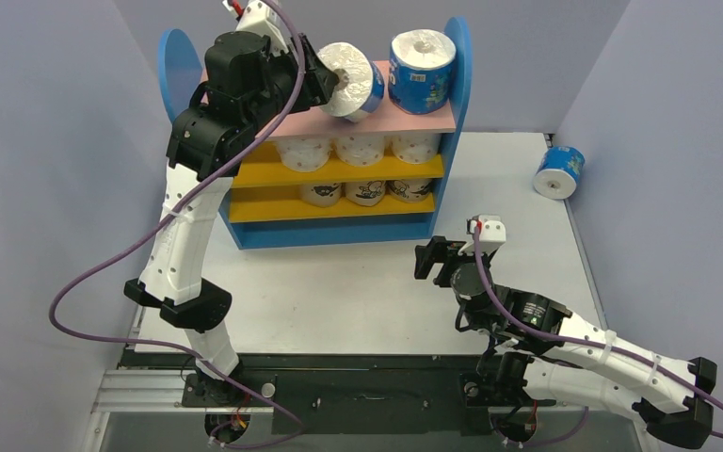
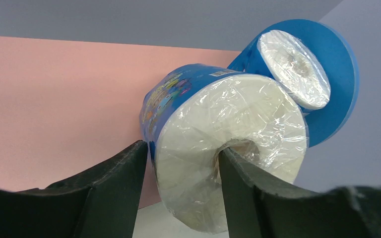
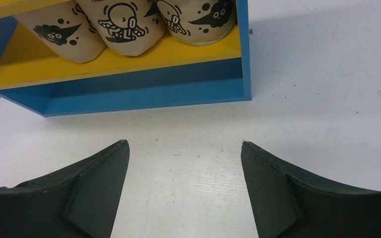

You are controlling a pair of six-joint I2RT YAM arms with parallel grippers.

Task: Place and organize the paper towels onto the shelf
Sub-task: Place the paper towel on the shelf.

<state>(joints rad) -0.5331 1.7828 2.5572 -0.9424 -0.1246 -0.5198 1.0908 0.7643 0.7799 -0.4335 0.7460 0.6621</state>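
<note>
**Pinching a wrapped roll over the shelf top**

Raised high at upper centre, the left gripper (image 2: 183, 148) clamps a glossy blue-and-white plastic-wrapped cylindrical paper towel roll (image 2: 228, 144), one finger inside its hollow core, over the toy shelf's pink top board (image 1: 414, 121). Lower right, the right gripper (image 3: 184, 144) hangs with fingers spread.

- A white counter (image 1: 358, 282) fills the middle of the top view. Its surface is matte, with a few faint specks visible close up.
- Plain grey-lavender panels close it in: a left wall (image 1: 38, 141) along the left edge, a right wall (image 1: 678, 94) along the right edge, and a back wall (image 1: 527, 66) behind the far edge.
- A black plate (image 1: 367, 386) lies along the near edge, with a silvery metal rail (image 1: 141, 391) at the near left corner.
- The light is even and soft, and shadows on the counter are pale.
</note>
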